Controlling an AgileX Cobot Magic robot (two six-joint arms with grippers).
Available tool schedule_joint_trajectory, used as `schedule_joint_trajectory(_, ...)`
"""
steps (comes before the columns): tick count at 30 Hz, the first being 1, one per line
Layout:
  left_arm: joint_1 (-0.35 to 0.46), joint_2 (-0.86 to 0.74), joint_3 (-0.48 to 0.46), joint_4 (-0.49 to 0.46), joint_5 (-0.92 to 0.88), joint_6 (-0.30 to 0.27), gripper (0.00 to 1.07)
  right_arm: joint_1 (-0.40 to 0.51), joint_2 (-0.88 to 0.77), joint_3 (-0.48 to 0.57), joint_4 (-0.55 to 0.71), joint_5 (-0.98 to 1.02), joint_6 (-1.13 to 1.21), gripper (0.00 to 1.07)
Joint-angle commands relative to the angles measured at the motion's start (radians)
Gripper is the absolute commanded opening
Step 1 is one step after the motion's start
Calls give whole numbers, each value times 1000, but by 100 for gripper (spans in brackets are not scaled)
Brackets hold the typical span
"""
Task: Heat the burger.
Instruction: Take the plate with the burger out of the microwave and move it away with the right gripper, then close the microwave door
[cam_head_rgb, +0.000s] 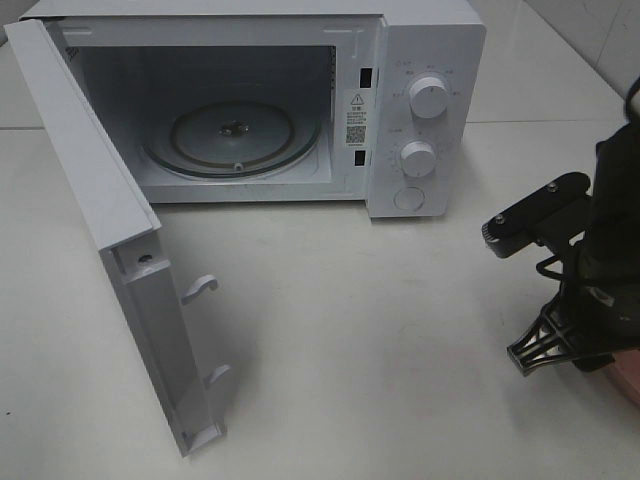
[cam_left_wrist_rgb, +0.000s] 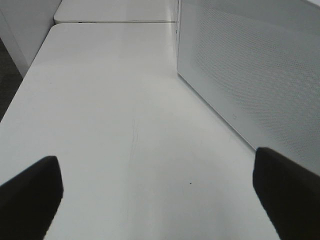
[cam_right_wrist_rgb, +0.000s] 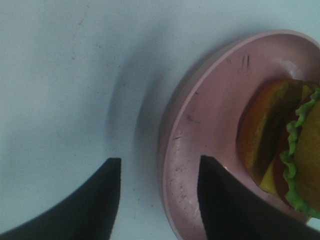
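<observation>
The burger (cam_right_wrist_rgb: 290, 150), with a brown bun, green lettuce and dark filling, lies on a round pink plate (cam_right_wrist_rgb: 200, 125) on the white table. It shows only in the right wrist view. My right gripper (cam_right_wrist_rgb: 160, 161) is open and straddles the plate's rim, one finger inside the plate and one outside over the table. In the high view this gripper (cam_head_rgb: 545, 352) is at the right edge, with a corner of the plate (cam_head_rgb: 627, 385) beside it. My left gripper (cam_left_wrist_rgb: 156, 157) is open and empty above the table. It is out of the high view.
The white microwave (cam_head_rgb: 420, 60) stands at the back with its door (cam_head_rgb: 110, 200) swung wide open to the left. Its glass turntable (cam_head_rgb: 232, 135) is bare. The microwave's perforated door is close beside my left gripper.
</observation>
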Motion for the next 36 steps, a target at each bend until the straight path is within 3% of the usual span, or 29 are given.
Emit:
schedule_joint_trajectory(1,1,-21,4,1,-7,-7,98,-6,-97,-2,49,-10,-115,53)
schedule_joint_trajectory(11,1,-21,4,1,-7,-7,98,-6,-298,-2,289,-71,-402,81)
schedule_joint_trajectory(23,1,-21,4,1,-7,-7,98,-6,-462,-2,532,-69,-578,79)
schedule_joint_trajectory(36,1,-21,4,1,-7,-7,98,-6,-646,-2,539,69,-587,76)
